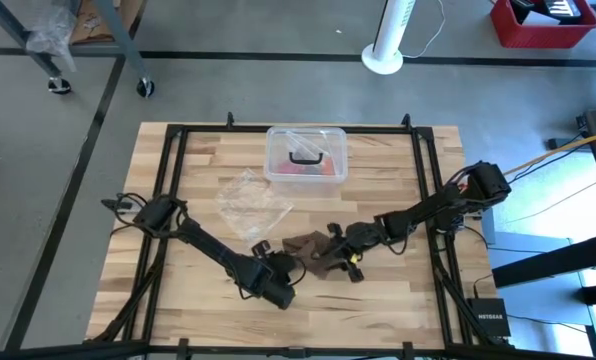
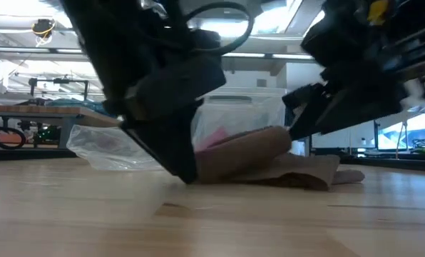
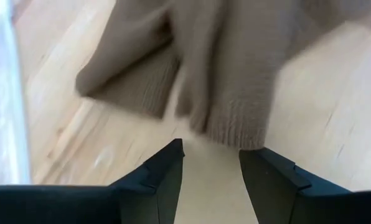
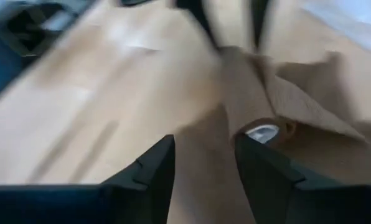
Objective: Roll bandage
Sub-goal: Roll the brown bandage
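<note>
The brown bandage (image 1: 313, 252) lies bunched and partly folded on the wooden table, near the middle toward the near edge. It also shows in the low view (image 2: 269, 160). My left gripper (image 1: 286, 268) is open, tips low at the table (image 2: 187, 171), just left of the bandage's ribbed end (image 3: 235, 124), with bare wood between its fingers (image 3: 210, 158). My right gripper (image 1: 338, 246) is open at the bandage's right side, over its raised fold (image 2: 284, 135). A rolled part of the bandage (image 4: 260, 118) lies just ahead of its fingers. My right gripper comes slanting down from the table's right, and brown fabric (image 4: 204, 155) shows between its open fingers. I cannot tell whether the fingers touch it. The bandage rests on the table.
A clear plastic box with a black handle (image 1: 306, 155) stands at the far middle. A clear thin plastic bag (image 1: 250, 205) lies left of centre, behind my left arm. Black frame rails (image 1: 423, 170) run along the table's edges.
</note>
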